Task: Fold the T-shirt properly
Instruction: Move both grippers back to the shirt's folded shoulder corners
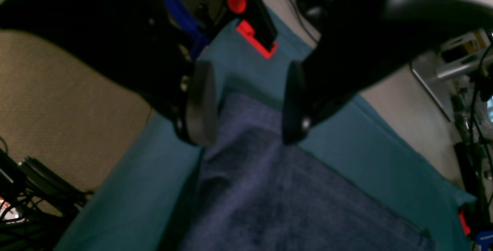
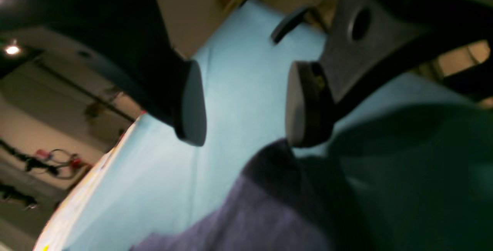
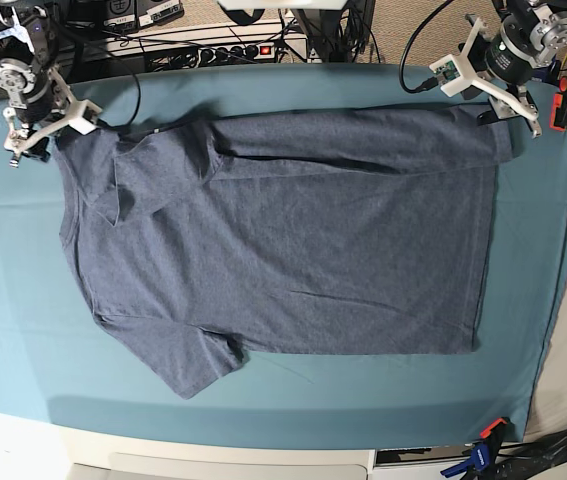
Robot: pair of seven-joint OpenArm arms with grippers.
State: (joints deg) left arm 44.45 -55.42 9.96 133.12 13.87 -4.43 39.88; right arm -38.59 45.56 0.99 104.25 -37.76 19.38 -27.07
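T-shirt (image 3: pixel 293 240) fabric, heathered slate-blue and short-sleeved, lies spread flat across the teal table cloth (image 3: pixel 13 260), plain side up with no lettering showing; its top edge is folded over into a long band that runs from one gripper to the other. The right gripper (image 3: pixel 25 140) sits at the shoulder end of that band, well above the cloth at the shirt's corner, and the nearer sleeve is doubled back onto the chest just beside it, while the other sleeve (image 3: pixel 198 362) lies flat, well away on the far side of the garment. In the right wrist view the right gripper (image 2: pixel 242 102) has its two round pads spread apart with bare teal cloth between them and a shirt corner (image 2: pixel 269 189) below their tips, pinching nothing. The left gripper (image 3: pixel 515 112) is at the hem end of the folded band, at the shirt's corner there. In the left wrist view the left gripper (image 1: pixel 250 102) likewise holds its pads wide apart, the shirt edge (image 1: pixel 250 128) lying between and under them without being clamped. Beyond the left gripper a red-and-black clamp (image 1: pixel 254 31) bites the edge of the table cloth, and a power strip (image 3: pixel 213 50) lies behind the table.
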